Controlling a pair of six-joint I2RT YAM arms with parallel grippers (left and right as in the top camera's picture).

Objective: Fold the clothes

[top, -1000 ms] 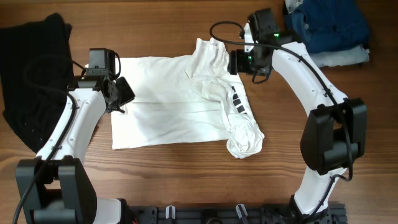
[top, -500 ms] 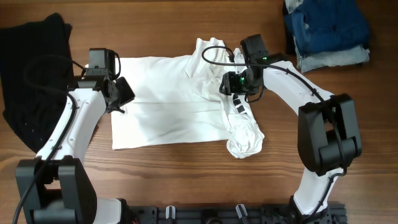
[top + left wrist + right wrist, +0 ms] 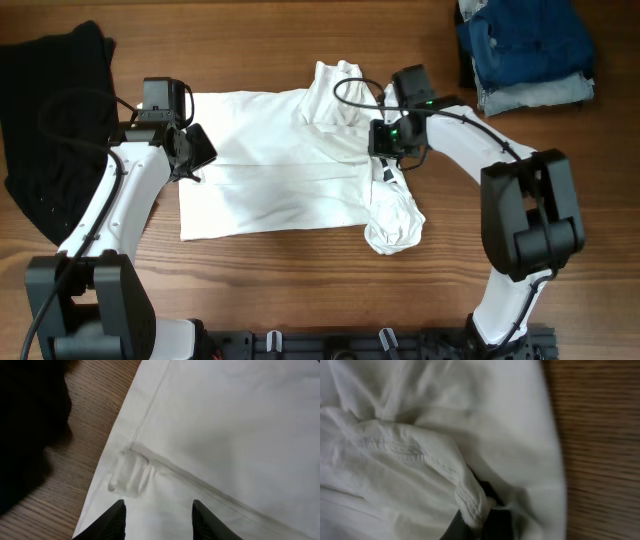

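A white shirt (image 3: 270, 185) lies spread on the wooden table, its right part bunched into a heap (image 3: 393, 222). My left gripper (image 3: 198, 158) hovers over the shirt's left edge. In the left wrist view its two dark fingertips stand apart above the flat cloth (image 3: 225, 435) near a seam, so the gripper (image 3: 158, 505) is open with nothing between them. My right gripper (image 3: 386, 152) is down on the shirt's rumpled right side. In the right wrist view it (image 3: 487, 515) is shut on a stitched hem fold of the shirt (image 3: 395, 460).
A black garment (image 3: 50, 120) lies at the far left, also dark in the left wrist view (image 3: 25, 420). A pile of blue jeans and folded clothes (image 3: 525, 45) sits at the top right. Bare wooden table (image 3: 300, 290) runs along the front.
My right gripper has come down onto the shirt's rumpled side and has shut on a fold. The left arm has not moved.
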